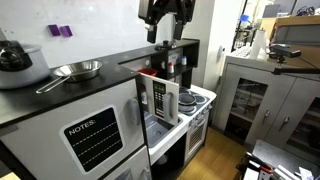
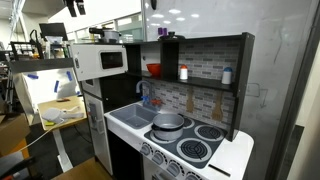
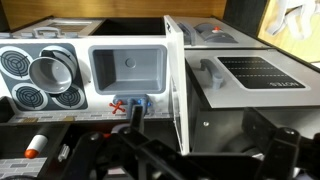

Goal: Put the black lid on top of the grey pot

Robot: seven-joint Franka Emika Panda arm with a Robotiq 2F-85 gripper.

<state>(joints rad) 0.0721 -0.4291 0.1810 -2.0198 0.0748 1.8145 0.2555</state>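
The black lid rests on a pale bowl at the far left of the dark counter, beside a silver pan. The grey pot stands on a front burner of the toy stove; it also shows in the wrist view, open and uncovered. My gripper hangs high near the microwave, well apart from the lid and the pot. Its dark, blurred fingers fill the bottom of the wrist view, spread apart with nothing between them. The lid does not show clearly in the wrist view.
A grey sink lies between the stove and the tall fridge unit with a "NOTES" panel. A microwave and a shelf with a red bowl and bottles stand over the sink. The microwave's open white door rises beside the sink.
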